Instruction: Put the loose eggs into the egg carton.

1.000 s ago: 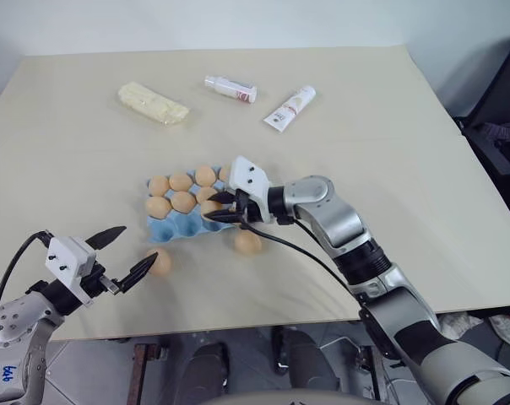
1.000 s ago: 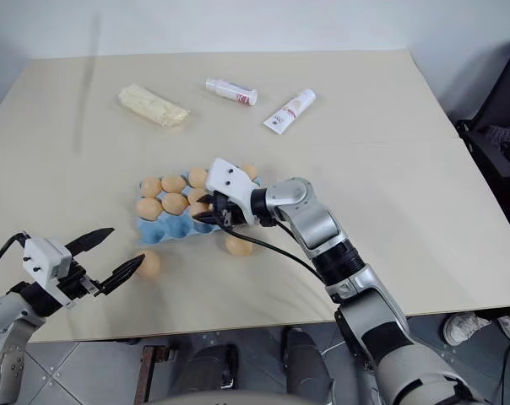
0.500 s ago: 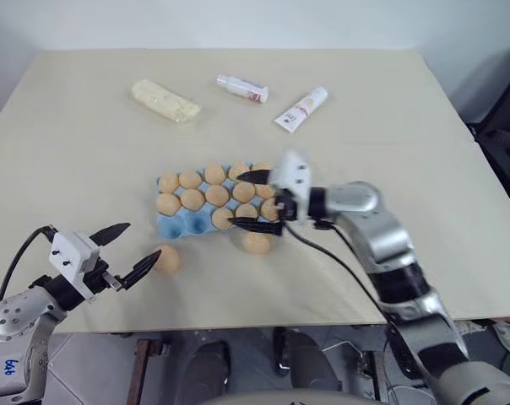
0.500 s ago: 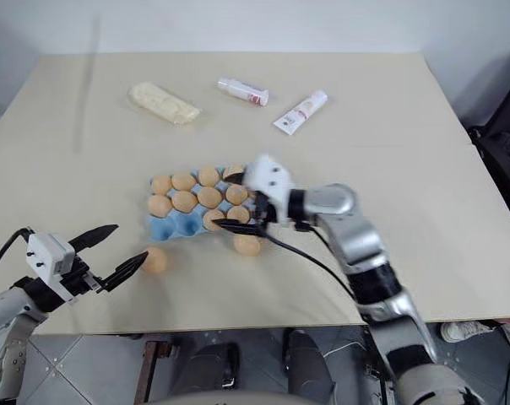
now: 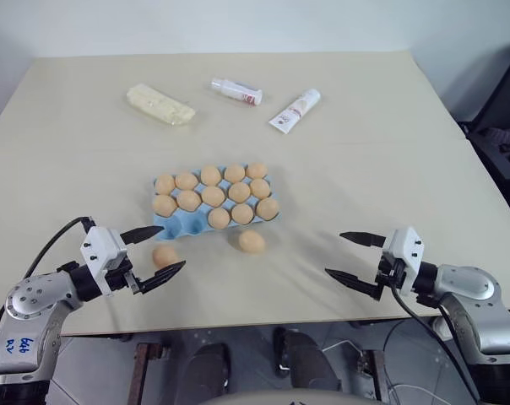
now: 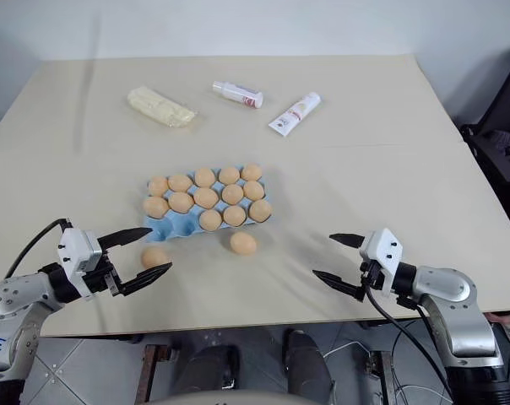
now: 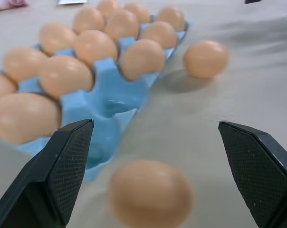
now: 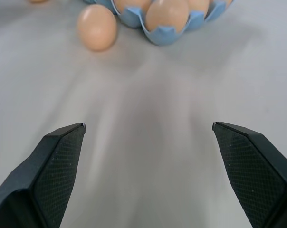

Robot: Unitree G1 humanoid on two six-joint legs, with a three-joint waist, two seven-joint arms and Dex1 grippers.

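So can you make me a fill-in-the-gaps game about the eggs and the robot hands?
1. The egg carton is the colour ____.
2. ____ loose eggs lie on the table outside the carton.
3. The left gripper has its fingers ____, with a loose egg between them.
4. The right gripper holds ____.

Missing words: blue; two; open; nothing

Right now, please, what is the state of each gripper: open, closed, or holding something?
Left gripper: open, holding nothing; a loose egg lies on the table between its fingers.
Right gripper: open, holding nothing.
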